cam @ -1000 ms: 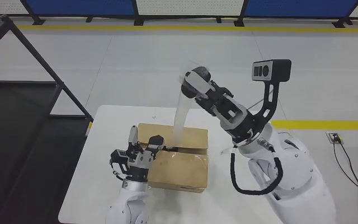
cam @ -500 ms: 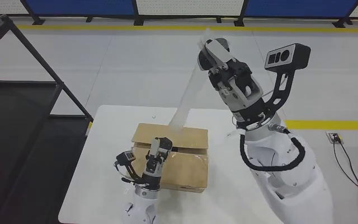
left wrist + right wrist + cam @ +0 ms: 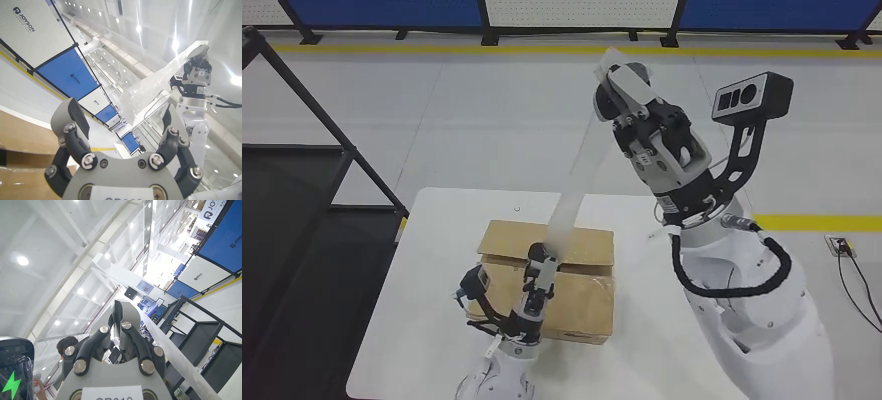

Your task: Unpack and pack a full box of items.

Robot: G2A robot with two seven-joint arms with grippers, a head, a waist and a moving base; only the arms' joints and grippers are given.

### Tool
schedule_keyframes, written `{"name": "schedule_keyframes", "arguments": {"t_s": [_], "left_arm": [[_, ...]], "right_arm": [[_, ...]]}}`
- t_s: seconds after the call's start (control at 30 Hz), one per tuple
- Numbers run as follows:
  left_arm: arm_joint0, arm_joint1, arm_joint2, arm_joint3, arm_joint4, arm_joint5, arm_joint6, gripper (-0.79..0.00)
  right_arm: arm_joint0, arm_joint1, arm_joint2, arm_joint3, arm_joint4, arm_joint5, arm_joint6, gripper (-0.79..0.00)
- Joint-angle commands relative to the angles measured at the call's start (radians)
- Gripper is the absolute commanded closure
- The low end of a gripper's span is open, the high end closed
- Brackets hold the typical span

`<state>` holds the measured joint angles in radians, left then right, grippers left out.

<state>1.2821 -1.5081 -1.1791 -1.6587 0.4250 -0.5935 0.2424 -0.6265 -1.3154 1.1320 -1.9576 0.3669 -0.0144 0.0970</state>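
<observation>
A brown cardboard box (image 3: pixel 572 292) lies on the white table (image 3: pixel 422 300). A long strip of clear plastic packing film (image 3: pixel 577 180) hangs free above the box from my right gripper (image 3: pixel 614 75), which is raised high over the table's far edge and shut on the film's upper end. In the right wrist view the gripper (image 3: pixel 118 308) pinches the film (image 3: pixel 170 340), which trails away below. My left gripper (image 3: pixel 537 262) stands over the box, pointing upward, open and holding nothing. In the left wrist view, the open left gripper (image 3: pixel 121 111) faces the right gripper (image 3: pixel 199 50) and the film (image 3: pixel 151 83).
A black metal rack (image 3: pixel 302 200) stands to the left of the table. The table has bare surface left and right of the box. A yellow floor line (image 3: pixel 802 222) runs behind the robot's side.
The right gripper has lifted up and away, carrying the film higher. The left gripper has shifted right along the box.
</observation>
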Motion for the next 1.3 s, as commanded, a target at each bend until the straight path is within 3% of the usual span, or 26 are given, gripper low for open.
{"name": "schedule_keyframes", "arguments": {"t_s": [0.0,0.2,0.27,0.33,0.97,1.27], "left_arm": [[-0.003,-0.001,0.002,0.001,-0.025,-0.005,-0.005,-0.785],[-0.02,-0.004,0.016,0.007,-0.051,-0.006,-0.015,-0.785],[-0.022,-0.005,0.023,0.009,-0.079,-0.015,-0.022,-0.329],[-0.023,-0.006,0.025,0.008,-0.111,-0.022,-0.033,0.0],[0.001,0.003,0.007,-0.033,-0.313,0.036,-0.19,0.0],[0.044,0.019,-0.063,-0.168,-0.467,0.15,-0.319,0.0]], "right_arm": [[-0.003,-0.002,0.002,-0.001,0.0,0.0,0.001,0.0],[-0.004,-0.009,0.006,0.007,0.0,-0.002,0.006,0.0],[-0.002,-0.011,0.008,0.012,0.001,-0.002,0.006,0.0],[-0.001,-0.013,0.011,0.016,0.001,-0.003,0.006,0.0],[-0.023,-0.028,0.045,0.035,0.011,-0.022,0.032,0.0],[-0.101,-0.023,0.109,0.007,0.086,0.023,0.101,0.0]]}}
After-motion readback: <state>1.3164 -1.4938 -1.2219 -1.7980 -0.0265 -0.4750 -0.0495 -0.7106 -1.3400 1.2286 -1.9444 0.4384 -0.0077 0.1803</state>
